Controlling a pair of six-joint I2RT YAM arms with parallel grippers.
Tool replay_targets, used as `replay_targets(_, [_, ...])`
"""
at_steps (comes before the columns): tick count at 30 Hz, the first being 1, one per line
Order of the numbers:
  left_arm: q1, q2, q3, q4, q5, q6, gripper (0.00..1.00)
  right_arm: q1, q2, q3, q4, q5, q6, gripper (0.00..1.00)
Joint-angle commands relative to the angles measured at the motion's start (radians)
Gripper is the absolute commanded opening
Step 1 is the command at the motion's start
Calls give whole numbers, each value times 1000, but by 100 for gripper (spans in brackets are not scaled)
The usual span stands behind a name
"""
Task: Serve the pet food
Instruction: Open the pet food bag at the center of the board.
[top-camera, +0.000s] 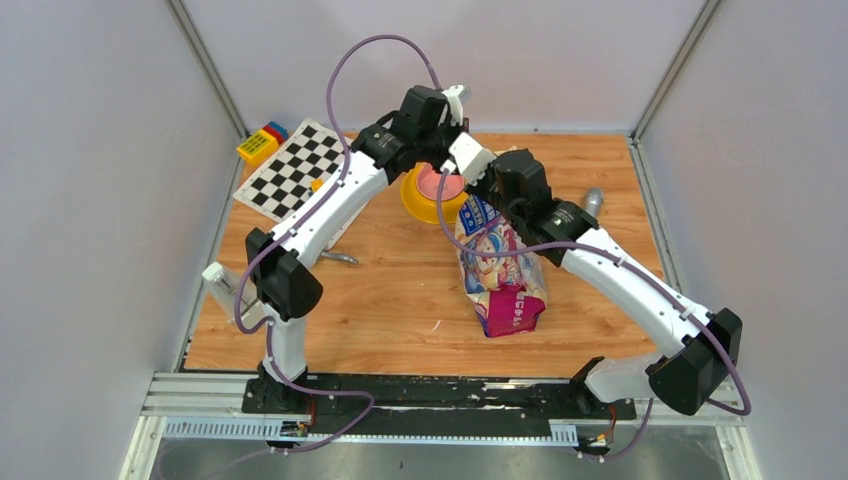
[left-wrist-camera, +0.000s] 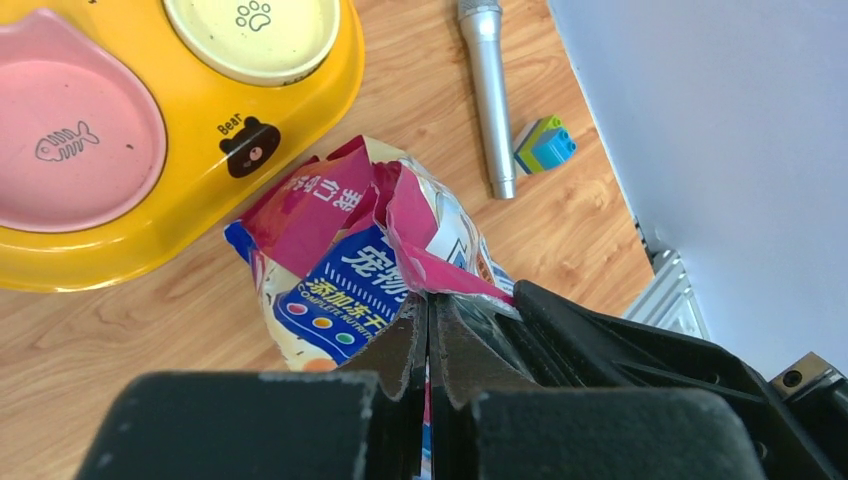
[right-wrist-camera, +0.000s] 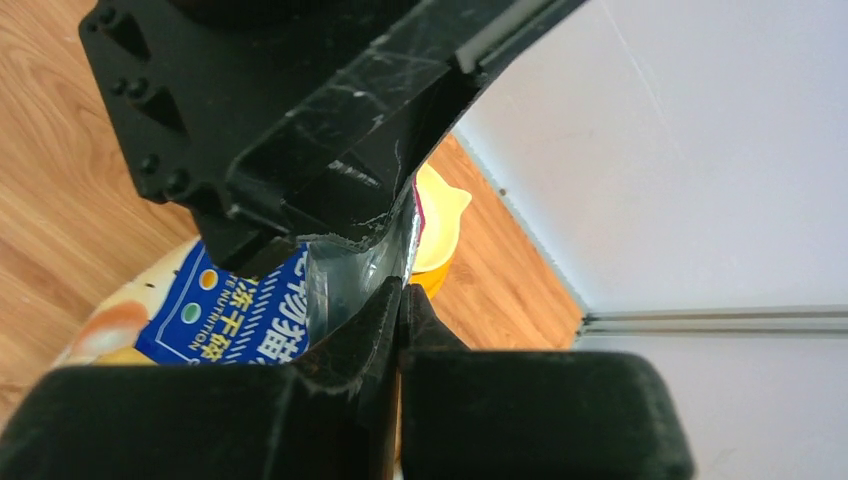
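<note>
The blue-and-pink pet food bag (top-camera: 500, 275) is held up by its top over the wooden table, its torn top end (left-wrist-camera: 375, 215) pointing at the yellow double-bowl feeder (top-camera: 420, 200). The pet food itself is hidden inside the bag. My left gripper (left-wrist-camera: 428, 300) is shut on the pink edge of the bag's mouth. My right gripper (right-wrist-camera: 400, 290) is shut on the opposite, silver-lined edge of the mouth (right-wrist-camera: 350, 275). In the top view both grippers (top-camera: 468, 160) (top-camera: 482, 188) meet at the bag's top, right beside the feeder. The feeder's pink bowl (left-wrist-camera: 70, 150) and cream bowl (left-wrist-camera: 250, 30) hold nothing.
A silver microphone and a small blue-green block (left-wrist-camera: 545, 145) lie near the right wall. A checkerboard (top-camera: 295, 170) and coloured blocks (top-camera: 262, 140) sit at the back left. A small metal object (top-camera: 340, 258) lies by the left arm.
</note>
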Motion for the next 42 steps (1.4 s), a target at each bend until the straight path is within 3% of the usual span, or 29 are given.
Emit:
replay_targets(1, [33,5,15,-154,-194,112,0,-14,-37,6,125,177,-176,0])
replay_targets(17, [17,7,3,-158,-208,121,0,23,-73,-184,490,243,-539,0])
replay_targets(21, [15,5,-3,-156,-207,122,0,23,-78,-173,475,229,-549,0])
replay_targets(24, [15,4,-5,-154,-202,119,0,22,-72,-101,313,183,-438,0])
replay_targets(27, [12,1,0,-153,-191,115,0,17,-42,48,33,83,-201,0])
replay_targets(30, [6,-2,19,-154,-187,115,0,9,-7,133,-112,12,-55,0])
replay_targets(34, [-2,-11,33,-153,-180,113,0,1,27,175,-202,-27,57,6])
replay_targets(38, [-7,-22,21,-151,-177,110,0,-27,32,189,-238,-70,138,24])
replay_targets(42, [-8,-34,14,-149,-176,109,0,-76,33,209,-266,-146,211,29])
